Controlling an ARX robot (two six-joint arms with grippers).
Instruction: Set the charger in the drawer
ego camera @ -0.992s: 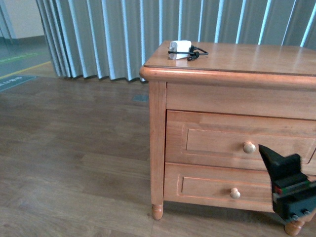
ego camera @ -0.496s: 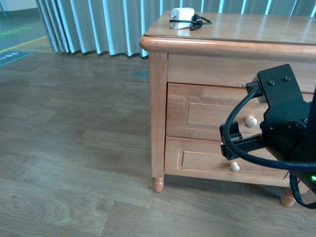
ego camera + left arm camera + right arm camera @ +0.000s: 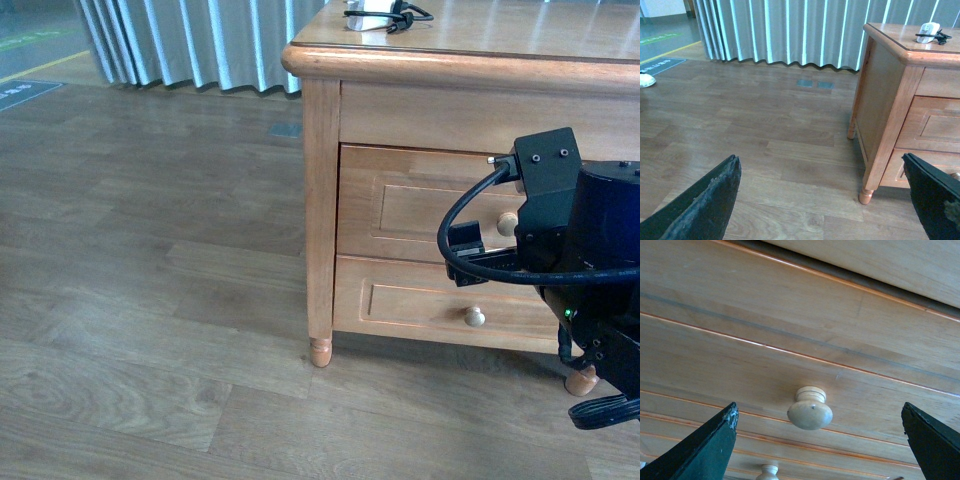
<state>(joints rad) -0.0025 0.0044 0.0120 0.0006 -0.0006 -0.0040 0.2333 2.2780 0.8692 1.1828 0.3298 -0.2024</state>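
**Front view.** The charger (image 3: pixel 372 12) is lying on top of the cabinet (image 3: pixel 321 200), near its front left corner, with its black cable bunched at one end. The picture's upper edge is cropping it. The drawer (image 3: pixel 415 205) is sitting fully closed below the cabinet top, directly above the lower drawer (image 3: pixel 410 303), which is also closed. The right arm (image 3: pixel 585 240) is standing in front of the drawer face and is partly covering the knob (image 3: pixel 506 223). Its fingertips are hidden behind the wrist housing here. The floor (image 3: pixel 150 300) is showing wood planks.

**Left wrist view.** The left gripper (image 3: pixel 820 200) is hanging above the floor, well apart from the cabinet. Its jaws are standing wide apart with nothing between them. The charger (image 3: pixel 929 32) is resting on the cabinet top, far from this gripper. A pleated curtain (image 3: pixel 785 30) is hanging behind.

**Right wrist view.** The right gripper (image 3: pixel 817 445) is facing the drawer front (image 3: pixel 790 330) at close range. Its jaws are standing wide apart. The knob (image 3: pixel 810 411) is lying between the two fingers (image 3: pixel 700 450), roughly centred, and neither finger is touching it. The knob of the lower drawer (image 3: pixel 769 471) is showing at the picture's edge.
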